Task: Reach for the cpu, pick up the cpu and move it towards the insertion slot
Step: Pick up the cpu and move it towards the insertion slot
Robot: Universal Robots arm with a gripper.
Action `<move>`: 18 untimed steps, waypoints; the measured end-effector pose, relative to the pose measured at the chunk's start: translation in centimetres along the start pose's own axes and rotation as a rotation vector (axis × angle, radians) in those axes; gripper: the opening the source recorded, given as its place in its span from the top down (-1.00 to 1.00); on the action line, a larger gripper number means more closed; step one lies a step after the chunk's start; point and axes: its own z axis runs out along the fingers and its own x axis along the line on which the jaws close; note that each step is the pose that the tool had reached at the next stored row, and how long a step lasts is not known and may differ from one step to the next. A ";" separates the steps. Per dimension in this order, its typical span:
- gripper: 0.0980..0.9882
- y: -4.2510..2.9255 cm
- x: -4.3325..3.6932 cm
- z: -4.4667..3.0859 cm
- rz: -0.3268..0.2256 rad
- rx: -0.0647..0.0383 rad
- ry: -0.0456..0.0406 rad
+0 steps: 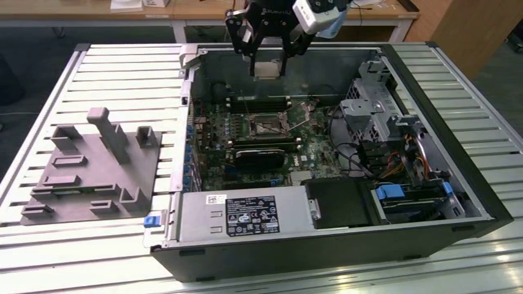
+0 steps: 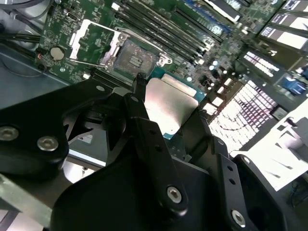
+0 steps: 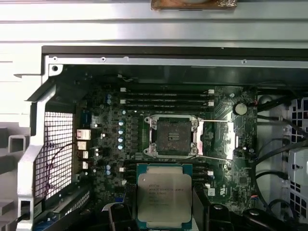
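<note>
One black robot gripper hangs above the rear of one open PC case, which lies on its side on a surface of pale metal slats. The gripper's fingers are closed on the edges of one cpu, a flat square chip w/ a shiny silver metal lid and a pale greenish rim; in the exterior view the cpu is held in the air, in front of the case's back wall and clear of the board. In the second wrist view the cpu sits pinched between two black, bolted finger bars. Inside the case is one green motherboard, dense w/ small parts. Near the board's middle is one insertion slot: a square socket w/ a thin silver frame and a dark centre, its wire lever and plate swung open to one side. In the exterior view the insertion slot lies below and in front of the held cpu, well apart from it. Four long narrow black memory slots run beside the socket on the case-wall side. One black finned block sits on the socket's other side. One silver power-supply box w/ a label is at the case's front edge. Beside the case, on the exterior view's left, is one grey plastic fixture w/ several upright posts and blocks.
</note>
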 end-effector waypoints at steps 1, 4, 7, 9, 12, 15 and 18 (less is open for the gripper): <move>0.00 0.09 -0.19 0.11 0.000 0.000 0.0009; 0.00 0.35 -0.66 0.44 0.000 0.000 0.0026; 0.00 0.59 -1.00 0.77 0.000 0.000 0.0035; 0.00 0.75 -1.12 1.00 0.000 0.000 0.0037; 0.00 0.93 -1.26 1.37 0.000 0.000 0.0037; 0.00 1.01 -1.31 1.67 -0.001 0.000 0.0036; 0.00 1.05 -1.33 2.16 -0.002 0.000 0.0012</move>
